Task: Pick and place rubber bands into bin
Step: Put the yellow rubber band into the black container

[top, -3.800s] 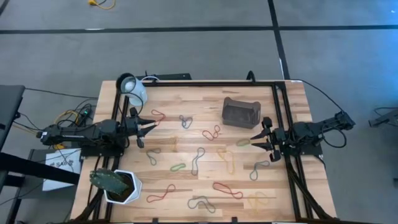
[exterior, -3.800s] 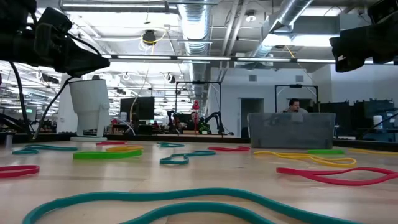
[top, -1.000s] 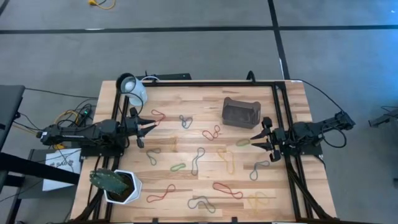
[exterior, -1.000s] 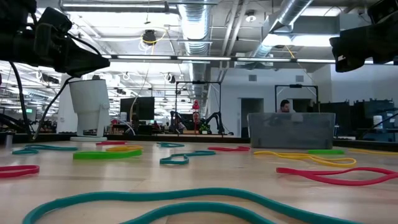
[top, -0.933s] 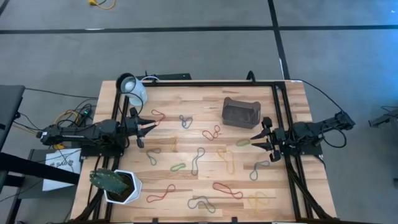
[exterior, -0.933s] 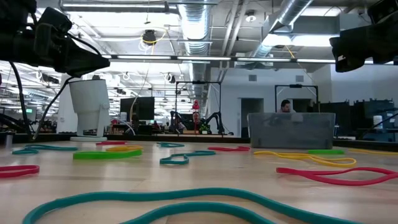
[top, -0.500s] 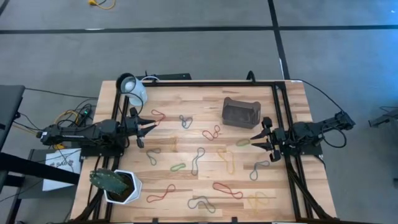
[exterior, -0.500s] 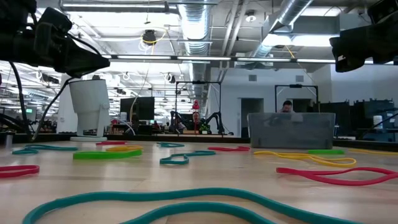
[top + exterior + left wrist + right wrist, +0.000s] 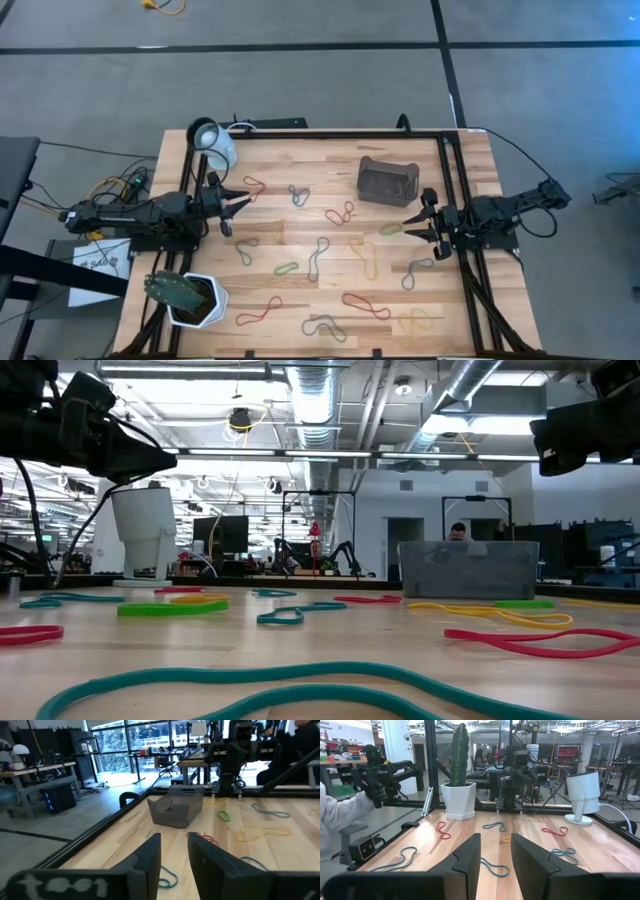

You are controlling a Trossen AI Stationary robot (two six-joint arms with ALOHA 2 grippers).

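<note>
Surface (image 9: pixel 330 300) first: pale wood, your rubber bands (image 9: pixel 320 255) scattered loose across its middle so either arm can reach them. Next the bin (image 9: pixel 387 181), open-topped at about one o'clock, apparently empty. Your left gripper (image 9: pixel 236 202) waits at nine o'clock, fingers slightly apart, holding nothing; your right gripper (image 9: pixel 412 226) hovers at three o'clock — fingers apart, empty — beside a green band (image 9: pixel 390 229), likely the handiest first pick.

White lamp (image 9: pixel 213 143) near left gripper (image 9: pixel 238 207), off to one side at the table (image 9: pixel 330 150) corner. White pot w/ cactus (image 9: pixel 190 298) off its other side, at table edge, a bit farther. Yellow cable (image 9: pixel 165 6) on floor, well apart. Person (image 9: pixel 458 532) in bkgd, far beyond table.
</note>
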